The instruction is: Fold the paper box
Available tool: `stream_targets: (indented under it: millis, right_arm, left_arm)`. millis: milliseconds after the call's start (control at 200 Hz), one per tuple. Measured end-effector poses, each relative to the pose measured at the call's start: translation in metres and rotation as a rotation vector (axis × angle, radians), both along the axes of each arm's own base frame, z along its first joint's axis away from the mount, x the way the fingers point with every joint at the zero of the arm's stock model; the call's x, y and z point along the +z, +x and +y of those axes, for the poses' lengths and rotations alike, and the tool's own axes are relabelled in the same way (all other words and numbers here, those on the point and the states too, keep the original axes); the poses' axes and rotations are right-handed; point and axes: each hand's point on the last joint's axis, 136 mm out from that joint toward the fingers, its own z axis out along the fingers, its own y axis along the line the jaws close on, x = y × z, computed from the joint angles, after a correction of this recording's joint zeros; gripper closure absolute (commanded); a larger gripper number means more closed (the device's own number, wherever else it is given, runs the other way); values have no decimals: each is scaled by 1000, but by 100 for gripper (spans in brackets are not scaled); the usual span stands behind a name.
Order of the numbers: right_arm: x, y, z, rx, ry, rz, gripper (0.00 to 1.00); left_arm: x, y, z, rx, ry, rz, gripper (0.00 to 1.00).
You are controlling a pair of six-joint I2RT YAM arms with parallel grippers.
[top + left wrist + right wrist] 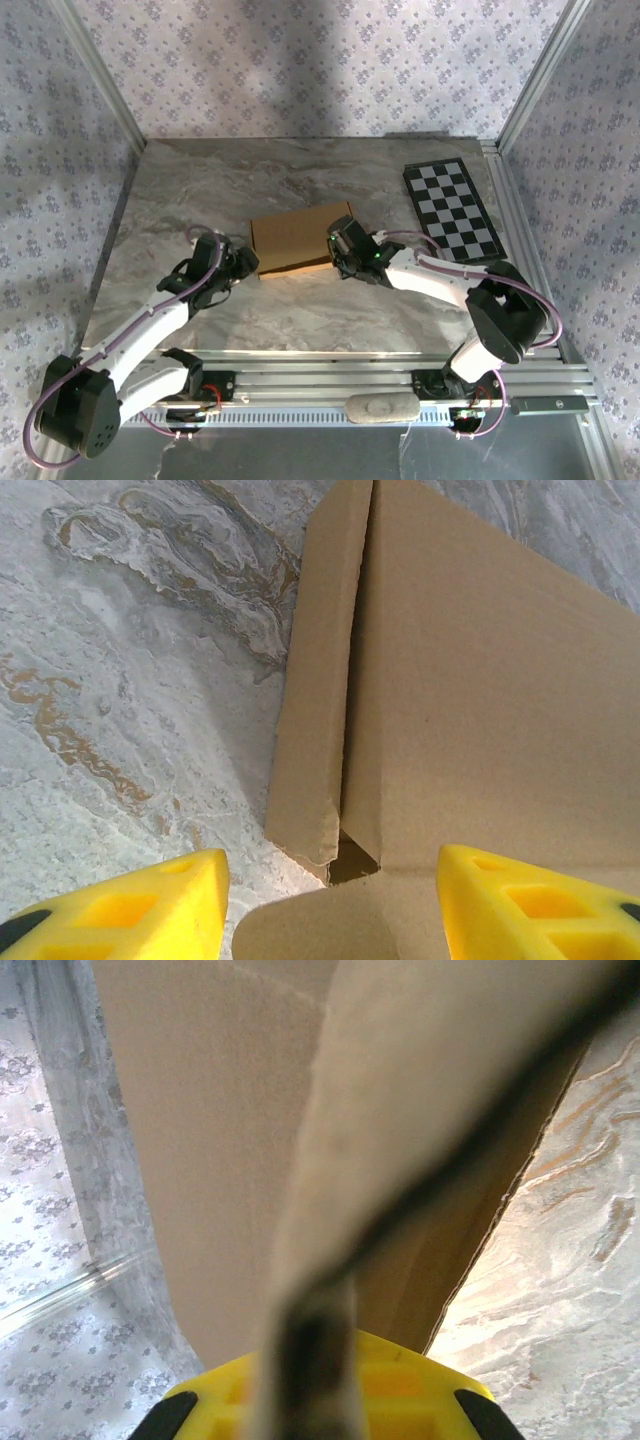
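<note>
Paper box (pixel 298 238): plain tan-brown cardboard with no print. It lies near the middle of the grey marbled table (pixel 190 190), long sides running left to right. From above it reads as a low, flat rectangle with a broad panel on top.

My left gripper (pixel 248 265) is at the box's near-left corner. In the left wrist view the two yellow fingers (pixel 130 910) stand well apart with that corner between them. Neither pad is on the cardboard that I can see, so the jaws are wide and holding nothing.

That view also shows a narrow side panel alongside the broad panel, with a dark slit between them. The side panel's lower corner is dented and ragged, and there is a small dark gap there. A rounded tab pokes up just beside it, between my fingers.

My right gripper (pixel 338 250) is at the box's right end. In the right wrist view a cardboard panel runs edge-on, badly blurred, straight down into the yellow fingers (pixel 400 1380). The jaws are closed, pinching that sheet. Behind it are more tan panels with one rough-cut edge.

A black-and-white checkerboard (pixel 452 210) lies far right, apart from the box.
</note>
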Motion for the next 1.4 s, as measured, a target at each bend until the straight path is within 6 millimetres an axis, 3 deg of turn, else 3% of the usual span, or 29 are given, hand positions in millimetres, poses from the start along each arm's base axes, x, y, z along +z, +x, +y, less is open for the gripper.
stream_targets:
  millis: [190,415,510,805,954,1054,1164,1399]
  right_arm:
    - [-9,-5,-4,7,-18,21,87]
    - [-15,-12,-12,53,-98,29,41]
    - [-11,-20,-24,93,-169,26,30]
    - [44,-29,-71,347,-417,-146,31]
    - [91,-29,-90,613,-677,-389,33]
    - [108,-33,-100,786,-881,-514,33]
    - [105,-39,-105,982,-1071,-608,33]
    - [66,-58,-107,1318,-1365,-660,30]
  left_arm:
    - [-15,-3,-2,-6,6,25,46]
    - [-15,-5,-3,-13,7,21,47]
    - [-10,-8,-4,-32,28,8,47]
    - [21,-11,-5,-141,200,-56,48]
    - [34,-22,-7,-241,308,-81,51]
    - [38,-31,-12,-321,374,-85,52]
    - [37,-44,-15,-389,457,-78,49]
    - [37,-64,-23,-492,604,-122,41]
